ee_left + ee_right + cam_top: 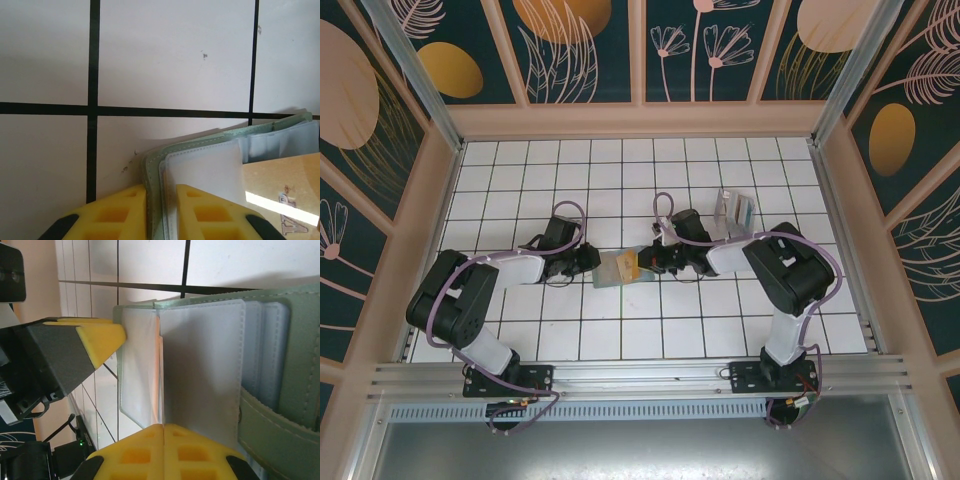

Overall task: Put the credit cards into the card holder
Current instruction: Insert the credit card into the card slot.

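Now left hand [161, 190] pinches card holder [210, 142] edge; right hand [163, 426] pinches credit card [285, 190].

The card holder [617, 269] is laid open near the middle of the table [620, 340], between the two grippers. Its left edge is caught between the fingers of the left gripper [589, 262]. A credit card [631, 264] is held over its right part by the right gripper [654, 262]. A small stand [734, 211] is set behind and to the right, well apart.
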`<state>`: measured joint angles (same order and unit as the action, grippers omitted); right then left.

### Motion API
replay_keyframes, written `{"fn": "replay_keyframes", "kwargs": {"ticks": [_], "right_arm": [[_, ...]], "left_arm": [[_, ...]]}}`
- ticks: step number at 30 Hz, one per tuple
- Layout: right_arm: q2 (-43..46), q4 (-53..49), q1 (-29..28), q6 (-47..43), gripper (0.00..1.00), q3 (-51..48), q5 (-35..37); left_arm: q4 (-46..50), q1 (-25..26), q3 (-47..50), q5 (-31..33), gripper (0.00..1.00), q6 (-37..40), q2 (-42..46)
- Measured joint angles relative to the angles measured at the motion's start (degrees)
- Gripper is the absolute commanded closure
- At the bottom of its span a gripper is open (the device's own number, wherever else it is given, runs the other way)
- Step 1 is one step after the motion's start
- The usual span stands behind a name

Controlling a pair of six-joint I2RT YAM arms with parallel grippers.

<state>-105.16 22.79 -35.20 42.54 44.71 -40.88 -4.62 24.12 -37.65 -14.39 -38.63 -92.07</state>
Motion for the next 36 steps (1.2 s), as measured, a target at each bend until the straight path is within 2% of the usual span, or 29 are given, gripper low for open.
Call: {"fn": "replay_keyframes", "kwargs": {"ticks": [10,36], "right_arm": [[-1.55,1.46,-0.07,0.46,1.0,0.0,-1.25],[-5.16,1.77,-1.2,0.46,1.0,4.17,0.35]], "left_arm": [[0.35,-0.13,-0.31,0.35,0.85,0.02,0.0],[0.28,-0.17,-0.31,0.33,0.84,0.04,-0.17]]}}
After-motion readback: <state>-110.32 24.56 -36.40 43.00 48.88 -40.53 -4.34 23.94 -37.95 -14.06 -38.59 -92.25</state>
